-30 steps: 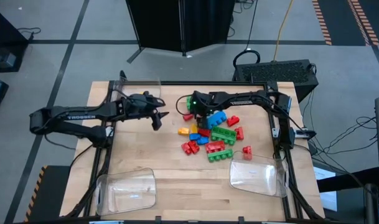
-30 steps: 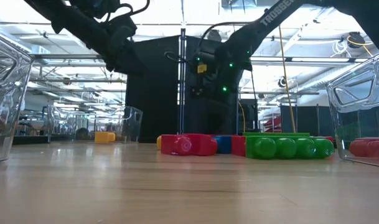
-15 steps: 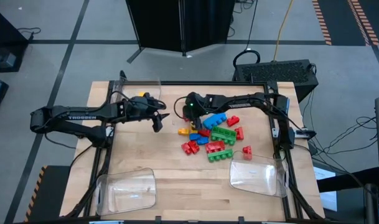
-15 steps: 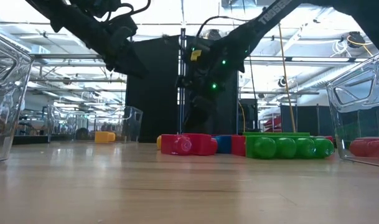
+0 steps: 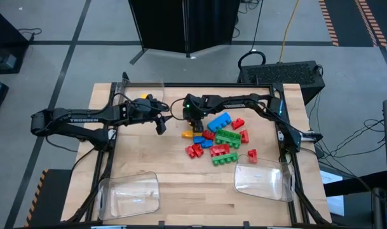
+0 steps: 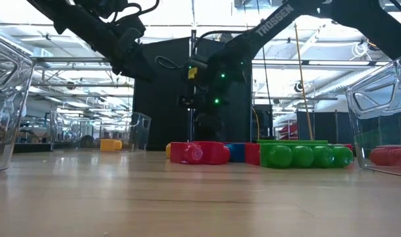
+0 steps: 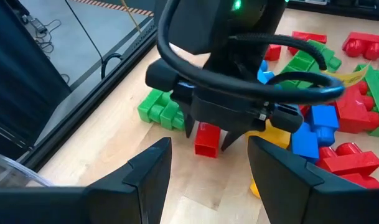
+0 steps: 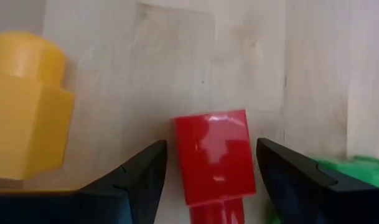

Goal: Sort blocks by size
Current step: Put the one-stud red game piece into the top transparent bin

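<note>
The right end effector (image 7: pixel 208 134) is open around a small red block (image 7: pixel 207 139) on the table (image 5: pixel 149 159). The left end effector (image 5: pixel 160 123) waits nearby, fingers apart.

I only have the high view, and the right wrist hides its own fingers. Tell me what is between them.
Observer: The right gripper is open around a small red block, one finger on each side of it.
Operator: Report what lies under it.
Observer: The right wrist view shows bare wood below the red block, with a yellow block off to one side.
Operator: Now give me the left gripper's state.
Observer: The left gripper is open and holds nothing. Its wrist camera looks between its spread fingers straight at the right gripper.
</note>
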Robot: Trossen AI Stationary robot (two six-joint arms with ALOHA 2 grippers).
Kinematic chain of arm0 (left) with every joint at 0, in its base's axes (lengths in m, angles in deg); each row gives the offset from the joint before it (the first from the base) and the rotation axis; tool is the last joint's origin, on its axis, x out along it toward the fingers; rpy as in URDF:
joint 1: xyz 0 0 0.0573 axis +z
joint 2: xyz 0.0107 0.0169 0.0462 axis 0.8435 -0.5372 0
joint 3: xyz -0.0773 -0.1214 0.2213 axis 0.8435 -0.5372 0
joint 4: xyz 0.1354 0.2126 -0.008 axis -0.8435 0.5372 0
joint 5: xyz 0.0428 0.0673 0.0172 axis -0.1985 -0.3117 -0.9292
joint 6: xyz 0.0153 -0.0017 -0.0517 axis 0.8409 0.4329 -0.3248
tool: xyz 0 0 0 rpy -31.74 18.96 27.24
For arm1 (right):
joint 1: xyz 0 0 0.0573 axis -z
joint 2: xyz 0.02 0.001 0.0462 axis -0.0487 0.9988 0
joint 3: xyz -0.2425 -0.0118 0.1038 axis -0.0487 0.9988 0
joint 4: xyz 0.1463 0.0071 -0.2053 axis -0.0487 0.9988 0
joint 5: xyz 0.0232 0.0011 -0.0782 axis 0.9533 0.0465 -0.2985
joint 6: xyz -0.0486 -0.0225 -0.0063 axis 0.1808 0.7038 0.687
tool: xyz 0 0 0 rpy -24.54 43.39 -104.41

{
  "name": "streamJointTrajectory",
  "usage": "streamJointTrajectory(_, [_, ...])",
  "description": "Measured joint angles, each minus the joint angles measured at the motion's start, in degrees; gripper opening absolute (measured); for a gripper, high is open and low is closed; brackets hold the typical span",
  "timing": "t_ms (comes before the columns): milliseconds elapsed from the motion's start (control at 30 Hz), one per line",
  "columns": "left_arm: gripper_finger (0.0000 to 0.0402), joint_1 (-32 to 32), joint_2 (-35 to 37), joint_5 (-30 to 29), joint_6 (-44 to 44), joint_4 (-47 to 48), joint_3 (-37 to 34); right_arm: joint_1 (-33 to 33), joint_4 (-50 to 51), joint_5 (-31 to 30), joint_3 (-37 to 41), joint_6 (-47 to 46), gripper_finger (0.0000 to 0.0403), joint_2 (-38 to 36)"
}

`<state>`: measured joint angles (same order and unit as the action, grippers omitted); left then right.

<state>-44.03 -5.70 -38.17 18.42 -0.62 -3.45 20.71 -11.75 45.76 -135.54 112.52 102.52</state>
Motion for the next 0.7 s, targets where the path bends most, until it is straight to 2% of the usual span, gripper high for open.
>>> streamJointTrajectory(167, [0.0212,0.00,0.00,-0.25,0.13,-0.02,0.00,0.00,0.67,-0.11,0.00,-3.04,0.0211,0.02])
streamJointTrajectory(467, [0.0212,-0.02,0.00,-1.51,0.51,-0.03,0.00,-0.07,0.79,1.15,0.00,-8.68,0.0124,0.02])
streamJointTrajectory(600, [0.0212,-0.94,0.00,-1.66,2.06,-0.04,0.00,-0.15,1.24,1.65,0.09,-10.19,0.0119,-0.36])
streamJointTrajectory(700, [0.0212,-2.29,0.00,-1.72,3.82,-0.04,0.00,-0.29,1.46,3.31,0.16,-11.14,0.0133,-1.11])
